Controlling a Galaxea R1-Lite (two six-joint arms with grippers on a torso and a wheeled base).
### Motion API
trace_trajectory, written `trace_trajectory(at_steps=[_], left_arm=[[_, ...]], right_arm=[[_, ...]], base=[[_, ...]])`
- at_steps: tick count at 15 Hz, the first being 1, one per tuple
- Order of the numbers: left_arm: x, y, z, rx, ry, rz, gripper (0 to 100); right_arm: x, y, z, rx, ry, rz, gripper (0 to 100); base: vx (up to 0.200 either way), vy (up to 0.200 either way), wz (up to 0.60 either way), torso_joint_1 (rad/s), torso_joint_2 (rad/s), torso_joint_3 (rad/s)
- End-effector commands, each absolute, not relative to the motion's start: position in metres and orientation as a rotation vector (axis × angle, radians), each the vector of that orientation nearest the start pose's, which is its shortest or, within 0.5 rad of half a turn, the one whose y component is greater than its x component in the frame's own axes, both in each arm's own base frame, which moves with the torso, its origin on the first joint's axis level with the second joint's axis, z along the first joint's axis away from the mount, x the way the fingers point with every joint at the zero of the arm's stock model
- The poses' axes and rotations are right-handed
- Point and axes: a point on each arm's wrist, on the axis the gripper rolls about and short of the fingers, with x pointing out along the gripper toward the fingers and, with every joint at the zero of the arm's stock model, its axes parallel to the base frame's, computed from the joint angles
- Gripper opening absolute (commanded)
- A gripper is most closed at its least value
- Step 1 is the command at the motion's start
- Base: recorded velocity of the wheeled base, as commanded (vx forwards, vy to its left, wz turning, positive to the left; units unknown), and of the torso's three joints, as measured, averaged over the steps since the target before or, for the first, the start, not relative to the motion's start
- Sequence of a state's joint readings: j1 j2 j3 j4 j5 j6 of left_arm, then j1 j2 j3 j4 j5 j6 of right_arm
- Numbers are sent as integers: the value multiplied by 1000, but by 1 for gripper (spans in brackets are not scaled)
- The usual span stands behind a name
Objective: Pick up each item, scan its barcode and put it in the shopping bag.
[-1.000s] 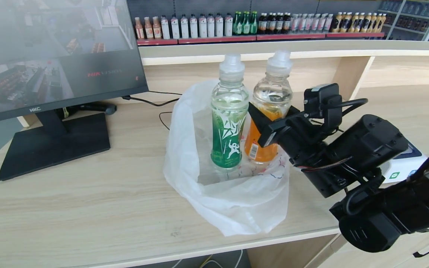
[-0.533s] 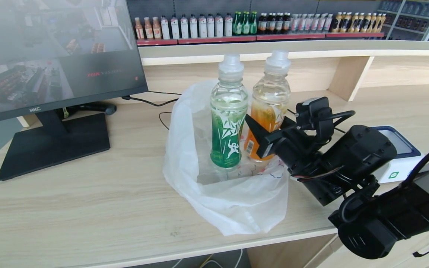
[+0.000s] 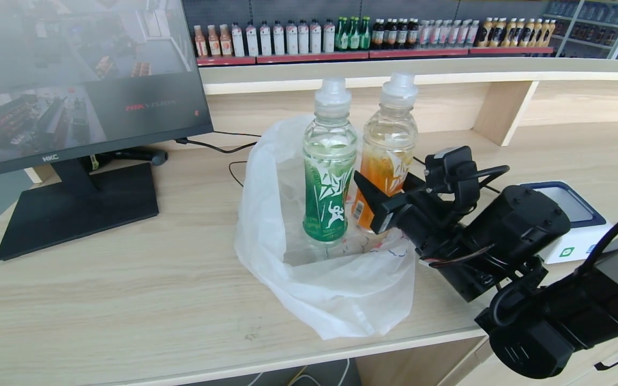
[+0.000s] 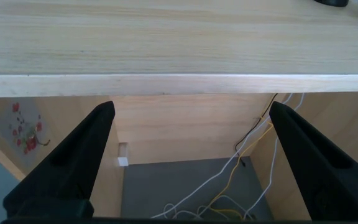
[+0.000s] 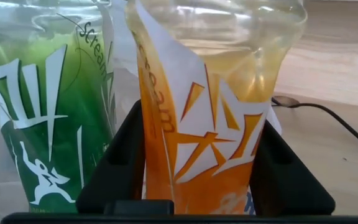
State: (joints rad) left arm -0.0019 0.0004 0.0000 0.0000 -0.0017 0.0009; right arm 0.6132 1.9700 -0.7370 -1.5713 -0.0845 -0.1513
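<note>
**Green and orange bottles in a white bag**

The green bottle (image 3: 329,198) has a green label with white angular shapes; the orange bottle (image 3: 389,161) has an orange label, white-patterned. The shopping bag (image 3: 298,268) is milky white, the tabletop (image 3: 126,300) pale wood grain.

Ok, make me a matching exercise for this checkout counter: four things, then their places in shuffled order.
1. green bottle
2. orange bottle
3. monitor
4. white scanner box

A. on the counter, left of the shopping bag
B. in the bag, at the right gripper
C. on the counter, right of the bag
D. in the bag, on the monitor's side

Pairs: 1-D, 2-B, 3-A, 4-C.
</note>
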Motion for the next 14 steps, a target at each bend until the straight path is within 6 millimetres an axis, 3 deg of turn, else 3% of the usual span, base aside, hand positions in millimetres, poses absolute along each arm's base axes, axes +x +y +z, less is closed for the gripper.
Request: trace_trajectory(at_steps=[1, 12, 13, 14], left_arm=[[-23, 0, 75, 0, 0, -2, 100], [-23, 0, 75, 0, 0, -3, 100], [-23, 0, 75, 0, 0, -3, 100], [-23, 0, 75, 0, 0, -3, 100]], right_arm=[[281, 196, 168, -33, -352, 499, 0], [277, 193, 168, -37, -345, 499, 0], [277, 193, 169, -35, -346, 499, 100], [276, 192, 170, -34, -349, 499, 100]], base=[[0, 0, 0, 0, 0, 0], [0, 0, 0, 0, 0, 0], [0, 0, 0, 0, 0, 0], [0, 0, 0, 0, 0, 0]])
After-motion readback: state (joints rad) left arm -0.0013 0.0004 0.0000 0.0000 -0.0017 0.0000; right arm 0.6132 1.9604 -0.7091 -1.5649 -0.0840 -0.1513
